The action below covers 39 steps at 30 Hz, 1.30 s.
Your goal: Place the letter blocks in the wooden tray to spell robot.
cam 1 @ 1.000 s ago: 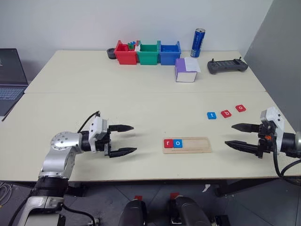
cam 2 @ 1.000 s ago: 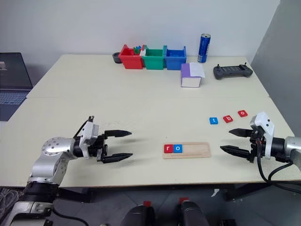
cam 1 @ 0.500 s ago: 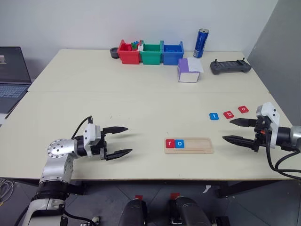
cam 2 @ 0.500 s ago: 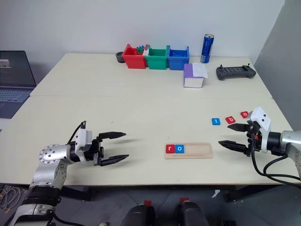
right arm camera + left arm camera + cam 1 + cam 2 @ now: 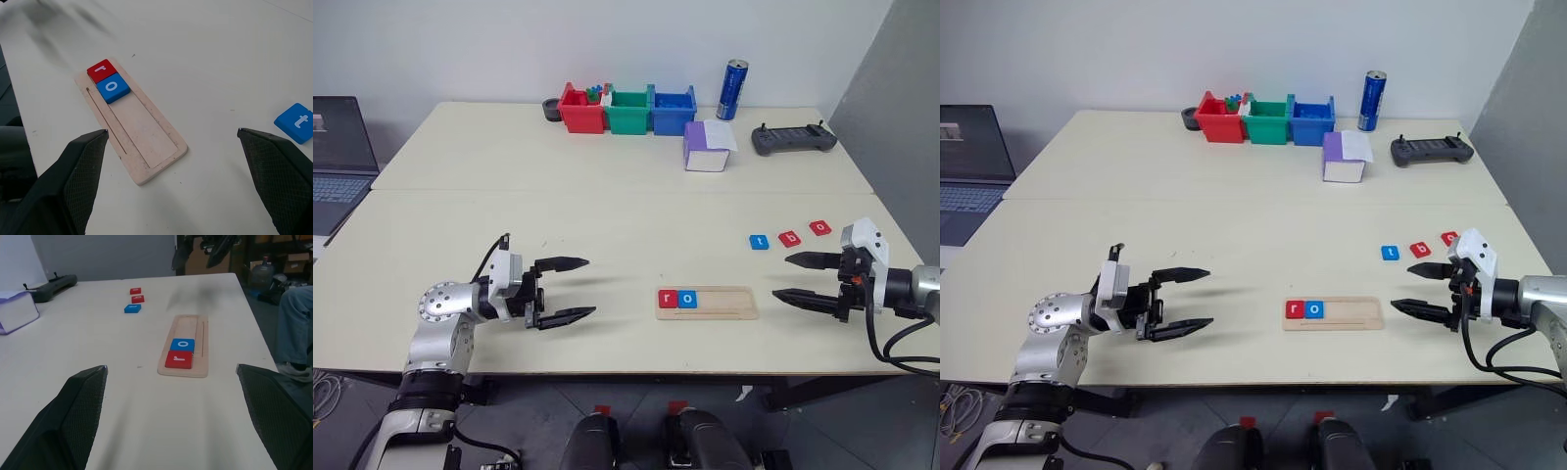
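A thin light-wood rectangular tray lies low and right of centre in the head views, on the pale bench. At its left end sit two flat square letter blocks side by side and touching: a red "r" block and a blue "o" block; the rest of the tray's groove is bare. To the upper right of the tray, well apart from it, three more blocks lie in a slanted row on the bench: a blue "t" block, a red "b" block and a red "o" block.

The left gripper, in the lower left of the frame, points toward the tray with its two black fingers spread and nothing between them. The right gripper, at the right edge, faces the tray, likewise spread and holding nothing.
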Each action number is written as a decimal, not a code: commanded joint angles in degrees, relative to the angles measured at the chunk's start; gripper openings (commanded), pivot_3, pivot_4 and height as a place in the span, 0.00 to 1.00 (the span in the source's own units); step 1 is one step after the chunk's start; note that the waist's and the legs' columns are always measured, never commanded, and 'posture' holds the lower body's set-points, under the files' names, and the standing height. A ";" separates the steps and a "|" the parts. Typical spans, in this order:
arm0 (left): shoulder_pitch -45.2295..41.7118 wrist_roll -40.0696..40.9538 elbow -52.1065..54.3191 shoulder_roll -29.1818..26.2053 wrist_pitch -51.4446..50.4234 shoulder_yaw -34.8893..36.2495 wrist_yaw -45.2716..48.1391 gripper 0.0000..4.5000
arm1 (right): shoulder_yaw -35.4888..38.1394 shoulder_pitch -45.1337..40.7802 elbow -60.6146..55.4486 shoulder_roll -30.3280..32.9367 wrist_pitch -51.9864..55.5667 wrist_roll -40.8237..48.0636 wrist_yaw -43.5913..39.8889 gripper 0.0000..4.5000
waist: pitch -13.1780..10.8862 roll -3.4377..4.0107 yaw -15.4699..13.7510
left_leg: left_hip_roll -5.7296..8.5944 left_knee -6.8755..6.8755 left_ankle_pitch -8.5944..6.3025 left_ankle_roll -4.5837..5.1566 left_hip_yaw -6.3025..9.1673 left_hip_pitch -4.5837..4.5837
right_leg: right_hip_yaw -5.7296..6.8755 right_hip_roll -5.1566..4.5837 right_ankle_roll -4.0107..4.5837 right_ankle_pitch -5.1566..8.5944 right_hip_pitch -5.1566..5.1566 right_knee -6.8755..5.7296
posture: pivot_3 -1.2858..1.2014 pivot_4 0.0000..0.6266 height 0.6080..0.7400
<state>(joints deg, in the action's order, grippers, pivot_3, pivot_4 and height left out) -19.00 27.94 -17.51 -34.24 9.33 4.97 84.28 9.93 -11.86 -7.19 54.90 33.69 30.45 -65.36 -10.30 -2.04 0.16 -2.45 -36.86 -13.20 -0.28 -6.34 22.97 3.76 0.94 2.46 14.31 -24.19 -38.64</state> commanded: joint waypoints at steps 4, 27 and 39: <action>0.06 2.42 5.34 -0.23 -4.50 1.27 -2.49 0.99 | 1.43 -0.32 -1.66 0.28 -0.15 0.91 -0.17 1.00 | 0.00 0.00 -0.03 | 0.00 -0.01 0.00 0.00 0.01 0.00 | 0.00 0.00 0.00 0.00 0.01 0.00 | 0.52 0.24 1.00; 1.65 2.79 12.05 -2.40 -13.14 1.09 -2.98 0.99 | 1.89 -7.32 6.11 -5.99 0.57 -4.48 14.83 1.00 | 0.00 0.00 -0.05 | 0.00 0.00 0.00 0.00 0.01 0.01 | 0.00 0.00 0.00 0.00 -0.01 0.00 | 0.52 0.24 1.00; 2.85 2.95 9.86 -2.89 -11.94 1.77 0.42 0.99 | 0.54 -21.31 26.76 -14.99 3.99 -13.90 34.20 1.00 | 0.00 0.02 0.09 | 0.00 0.05 0.01 -0.01 -0.07 0.04 | -0.07 0.00 0.03 0.02 -0.08 -0.06 | 0.52 0.24 1.00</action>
<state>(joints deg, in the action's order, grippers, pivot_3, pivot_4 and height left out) -16.17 29.49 -7.68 -36.42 -3.87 5.17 83.67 9.37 -31.25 17.82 39.48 38.55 16.98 -31.66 -10.30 -2.03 0.25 -2.45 -36.82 -13.19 -0.30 -6.41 23.01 3.68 0.93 2.49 14.32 -24.27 -38.69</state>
